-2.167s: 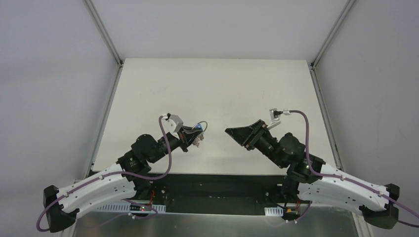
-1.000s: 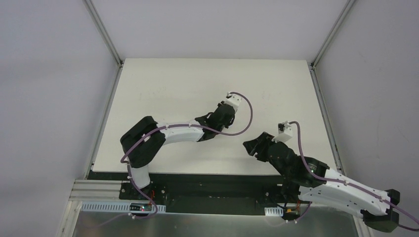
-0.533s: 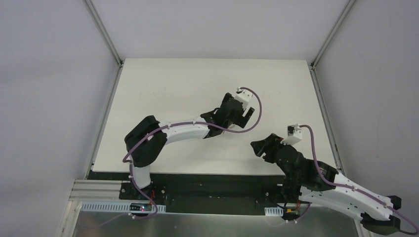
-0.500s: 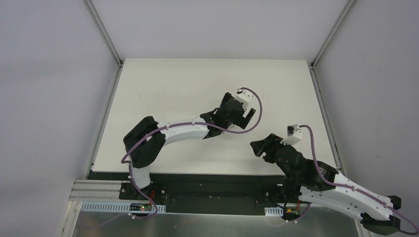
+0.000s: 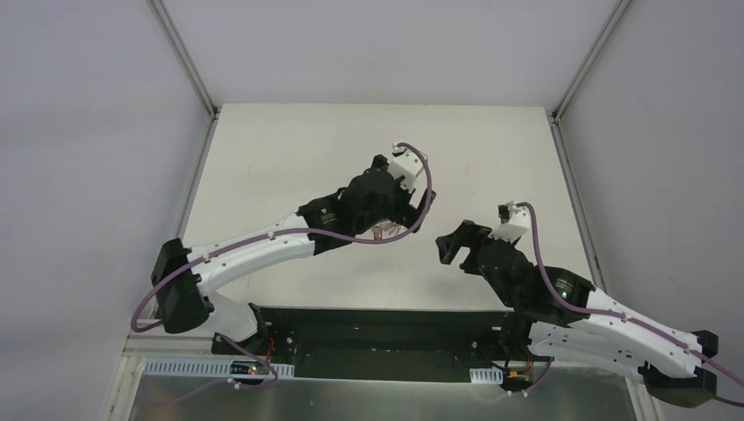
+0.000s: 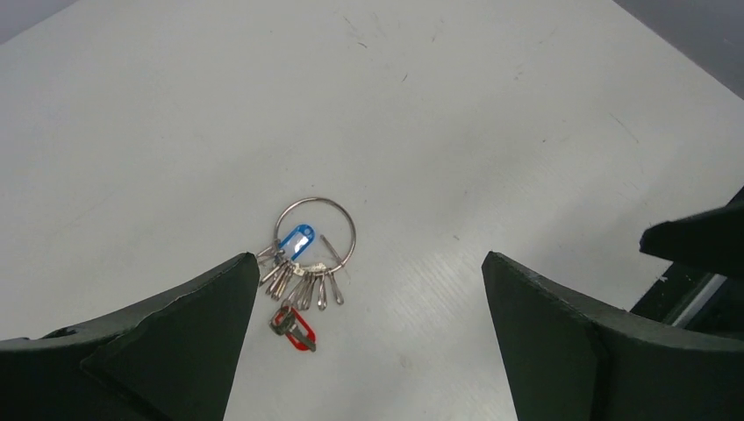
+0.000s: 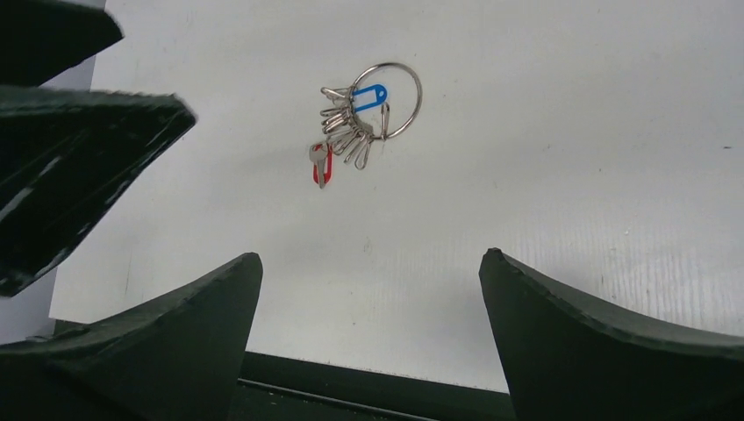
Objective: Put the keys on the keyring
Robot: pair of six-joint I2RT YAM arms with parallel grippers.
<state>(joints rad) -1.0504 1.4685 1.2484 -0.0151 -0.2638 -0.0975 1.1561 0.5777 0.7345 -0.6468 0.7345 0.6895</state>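
Meanwhile, both the left claw (image 6: 370,258) and right claw (image 7: 370,254) hung wide open and empty above the white tabletop (image 6: 482,105), where the keyring (image 6: 354,235) lay lower centre in the left wrist view, blue-headed key (image 6: 296,239) inside its loop, red-headed key (image 6: 296,331) just below its fan of silver clips (image 6: 303,285).

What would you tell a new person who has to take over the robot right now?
Grippers: the left gripper is open and empty above the keyring; the right gripper is open and empty, to its right.
Things: the keyring lies flat on the table. The blue key has its head inside the ring's loop. The red key lies just outside, by the tips of the silver clips.
Done: cannot tell whether the blue key is threaded.
Left: the red key looks off the ring, so thread it, then check the blue one.
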